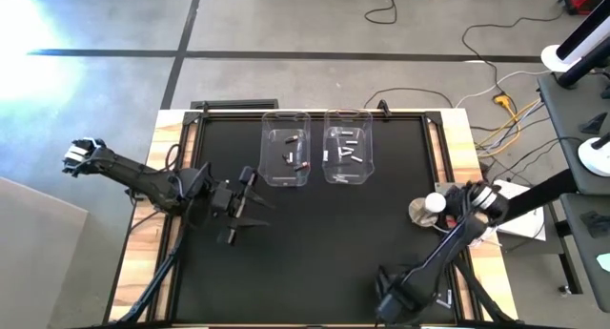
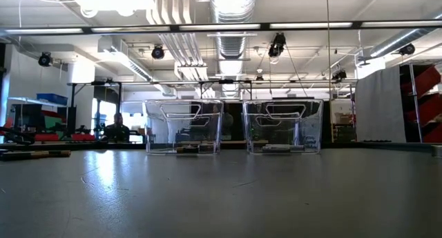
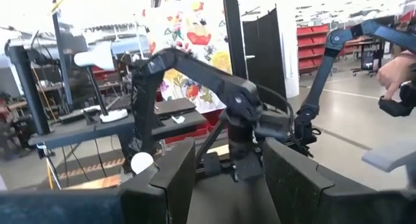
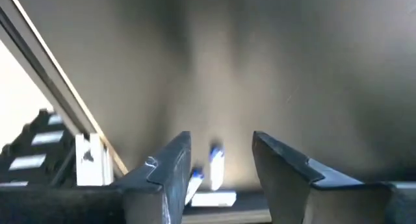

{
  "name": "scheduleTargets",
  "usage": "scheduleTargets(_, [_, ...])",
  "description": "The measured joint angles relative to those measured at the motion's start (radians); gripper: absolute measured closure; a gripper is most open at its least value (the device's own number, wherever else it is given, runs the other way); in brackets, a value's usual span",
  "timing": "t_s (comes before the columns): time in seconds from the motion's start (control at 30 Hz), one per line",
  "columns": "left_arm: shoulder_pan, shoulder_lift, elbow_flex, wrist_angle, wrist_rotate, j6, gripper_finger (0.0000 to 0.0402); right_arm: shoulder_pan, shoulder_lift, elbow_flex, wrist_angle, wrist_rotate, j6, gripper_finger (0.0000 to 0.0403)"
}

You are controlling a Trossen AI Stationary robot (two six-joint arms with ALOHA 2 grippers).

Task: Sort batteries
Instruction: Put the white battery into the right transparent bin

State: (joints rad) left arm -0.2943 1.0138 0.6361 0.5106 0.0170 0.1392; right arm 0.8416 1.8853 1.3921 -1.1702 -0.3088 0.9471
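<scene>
most batteries (image 1: 294, 160) lie split between two clear bins (image 1: 286, 176) at the far side, apparently by type; left gripper (image 1: 240, 207) and right gripper (image 4: 221, 169) both gape empty.

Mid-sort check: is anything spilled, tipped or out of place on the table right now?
Nothing stands out. Both clear bins stand upright side by side at the far edge, and most batteries lie inside them, a few still to be sorted on the mat. The left gripper and right gripper hold nothing.
</scene>
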Motion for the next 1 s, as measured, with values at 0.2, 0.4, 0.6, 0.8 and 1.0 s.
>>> scheduleTargets(0.2, [0.0, 0.0, 0.024, -0.021, -0.001, 0.056, 0.0242, 0.072, 0.009, -0.059, 0.049, -0.125, 0.129, 0.0227])
scheduleTargets(0.4, [0.0, 0.0, 0.049, -0.061, -0.001, 0.092, 0.0242, 0.11, 0.002, -0.115, 0.103, -0.145, 0.187, 0.0221])
scheduleTargets(0.6, [0.0, 0.0, 0.058, -0.07, -0.002, 0.103, 0.0242, 0.11, -0.001, -0.166, 0.114, -0.144, 0.159, 0.0239])
scheduleTargets(0.8, [0.0, 0.0, 0.058, -0.071, -0.002, 0.103, 0.0242, 0.109, -0.007, -0.246, 0.232, -0.206, 0.137, 0.027])
scheduleTargets(1.0, [0.0, 0.0, 0.058, -0.077, -0.002, 0.082, 0.0242, 0.105, -0.012, -0.298, 0.268, -0.215, 0.111, 0.0306])
